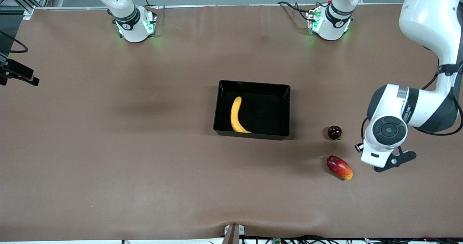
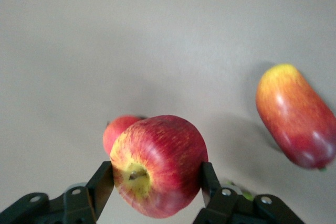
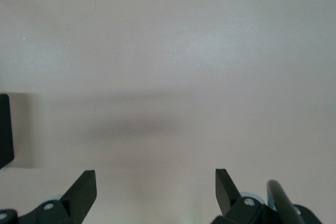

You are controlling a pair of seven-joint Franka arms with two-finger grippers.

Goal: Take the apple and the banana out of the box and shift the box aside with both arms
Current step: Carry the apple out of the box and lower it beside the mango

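While both arms hang above the brown worktop (image 1: 108,146), I see the black box (image 1: 285,110) at its middle, the banana (image 1: 236,115) lying inside it. The left gripper (image 2: 156,178) hovers over the left arm's end, jaws clamped on the red-and-yellow apple (image 2: 163,163). The right gripper (image 3: 156,187) hangs over bare worktop, jaws apart. The mango (image 1: 339,167) lies near the left gripper, nearer the front camera than the round pinkish-red fruit (image 1: 334,132).
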